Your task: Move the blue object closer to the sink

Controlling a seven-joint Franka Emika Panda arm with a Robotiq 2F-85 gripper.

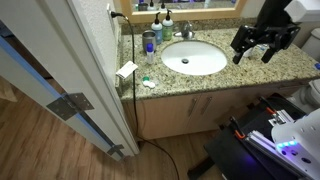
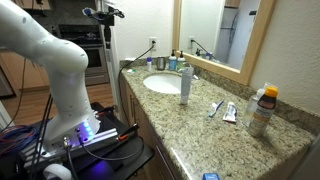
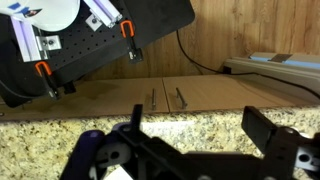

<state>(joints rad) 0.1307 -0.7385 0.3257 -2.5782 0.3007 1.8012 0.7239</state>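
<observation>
Both fingers of the gripper (image 1: pixel 254 52) stand spread and empty at the upper right; the blue object (image 2: pixel 215 108) lies on the counter, to the right of the sink (image 1: pixel 195 58).

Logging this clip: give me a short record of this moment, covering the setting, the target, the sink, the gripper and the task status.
setting: speckled granite counter in a bathroom
target: blue object, lying flat on the counter beside a small tube
sink: sink, a round white basin with a faucet
between: tall bottle stands between the sink and the blue object
gripper: gripper open, empty, raised above the counter
status: blue object not yet grasped
</observation>
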